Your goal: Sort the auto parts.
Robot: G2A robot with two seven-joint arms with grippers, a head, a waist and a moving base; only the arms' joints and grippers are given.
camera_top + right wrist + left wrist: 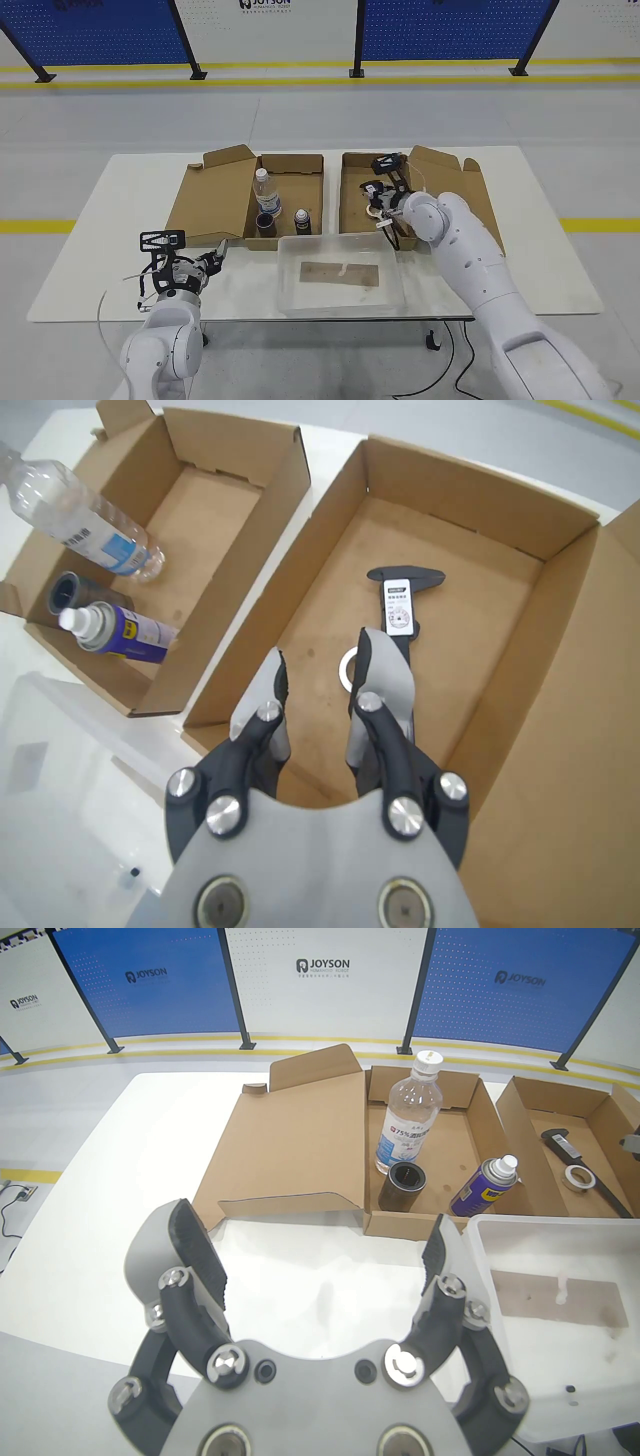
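Observation:
Two open cardboard boxes stand side by side. The left box holds a clear bottle, a black cylinder and a blue spray can. In the right box lie a black caliper and a white ring. My right gripper is moving, part open, over the right box, well above the ring, with nothing between its fingers. My left gripper stays open over the bare table at the front left, short of the left box.
A clear plastic tray sits at the table's front middle, holding a brown sheet. Box flaps spread flat beside each box. Blue barrier panels stand on the floor behind the table.

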